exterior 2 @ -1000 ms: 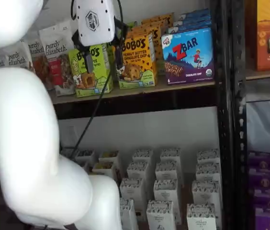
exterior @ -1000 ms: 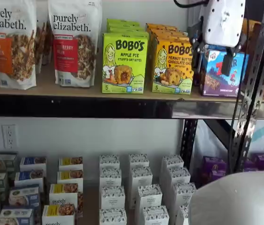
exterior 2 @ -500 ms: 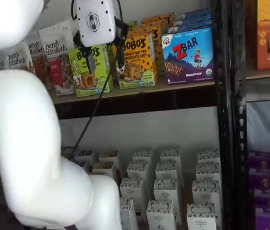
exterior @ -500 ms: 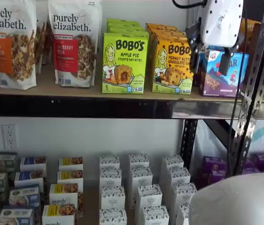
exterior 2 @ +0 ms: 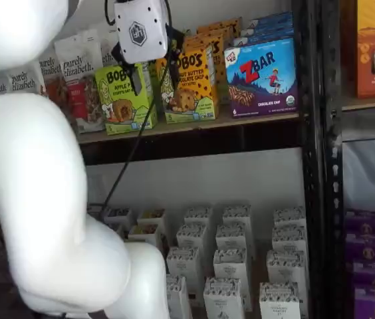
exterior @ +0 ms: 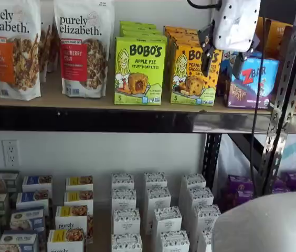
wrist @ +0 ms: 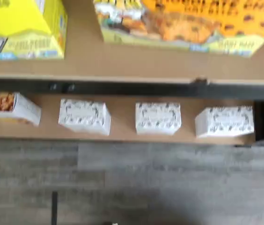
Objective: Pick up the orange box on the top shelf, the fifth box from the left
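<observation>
The orange box [exterior: 190,73] stands upright on the top shelf [exterior: 85,102], first of a row of the same cartons; it shows in both shelf views [exterior 2: 191,83]. My gripper [exterior: 223,62] hangs in front of the shelf, its white body above and its two black fingers apart with a plain gap, empty. In a shelf view it overlaps the box's right edge; in a shelf view [exterior 2: 153,80] it sits between the orange and lime-green cartons. The wrist view shows the box's lower front [wrist: 193,23] on the tan board [wrist: 122,63].
A lime-green Bobo's Apple Pie carton [exterior: 139,71] stands left of the orange box and a blue ZBar box [exterior: 255,84] right of it. Granola bags [exterior: 85,47] fill the left. A black upright [exterior: 284,94] is at the right. Small white boxes [exterior: 153,210] fill the lower shelf.
The gripper has shifted sideways from in front of the ZBar box toward the orange box, still open. The boxes have not moved.
</observation>
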Motion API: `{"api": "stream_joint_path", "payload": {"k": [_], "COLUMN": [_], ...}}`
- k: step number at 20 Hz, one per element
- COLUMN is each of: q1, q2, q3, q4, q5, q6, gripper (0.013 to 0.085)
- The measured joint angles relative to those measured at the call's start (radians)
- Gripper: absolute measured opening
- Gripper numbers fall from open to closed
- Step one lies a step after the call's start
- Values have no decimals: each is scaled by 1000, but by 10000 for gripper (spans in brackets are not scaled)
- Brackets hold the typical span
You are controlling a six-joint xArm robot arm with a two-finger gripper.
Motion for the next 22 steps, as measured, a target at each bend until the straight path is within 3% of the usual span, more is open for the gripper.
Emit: {"api": "stream_joint_path", "payload": {"k": [3,6,9,15,22], "q1": [14,15,34,92,109], "q2": [7,47,102,184,243], "q3": [19,0,-43,-103,-175], "q4": [-29,-17,-17,-74,-78], "q5": [-97,-160,-189,-239,-249], "q6": [13,15,32,94,111], "gripper": [850,850,850,850,850]}}
